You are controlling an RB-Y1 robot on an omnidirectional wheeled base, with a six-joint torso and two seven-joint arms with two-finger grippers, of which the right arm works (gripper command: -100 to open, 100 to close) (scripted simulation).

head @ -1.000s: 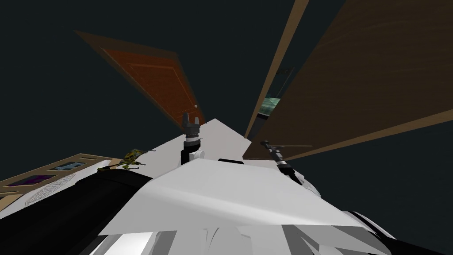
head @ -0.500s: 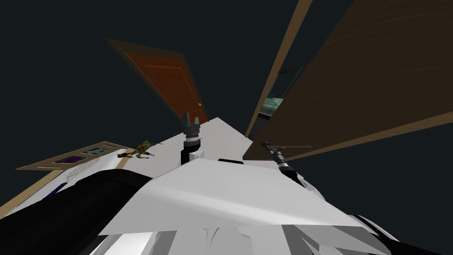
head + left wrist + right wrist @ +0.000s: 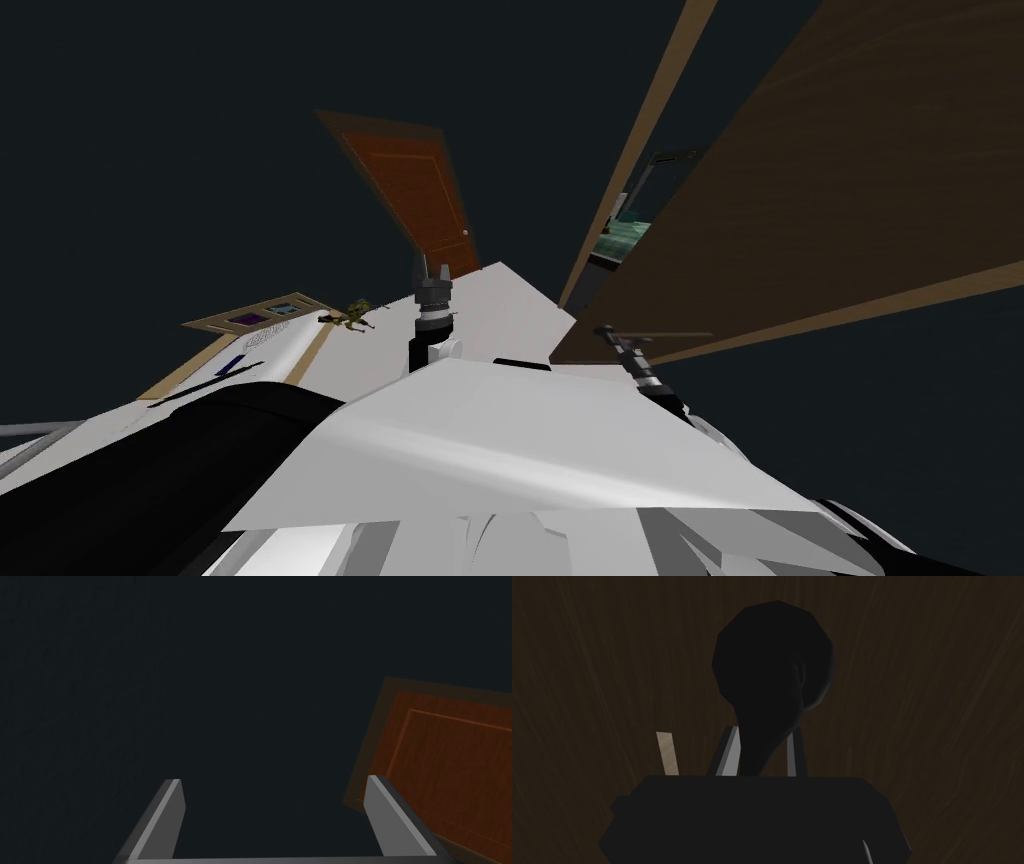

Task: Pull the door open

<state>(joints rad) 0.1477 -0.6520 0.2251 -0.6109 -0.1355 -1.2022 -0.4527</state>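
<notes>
From the left: the left tool [image 3: 430, 264] hangs idle with its fingers apart, a red-brown door [image 3: 415, 195] far off behind it. Right of that, a gap [image 3: 625, 235] shows between the pale door frame [image 3: 640, 140] and the dark brown door [image 3: 820, 190], so the door stands ajar and the pull seems begun. At the door's edge the right tool [image 3: 764, 731] is clamped on the black handle [image 3: 772, 661], fingers pressing its neck. The grasp is done; what looks left is swinging the door wider, though the wide lens makes it hard to say how far open it stands.
</notes>
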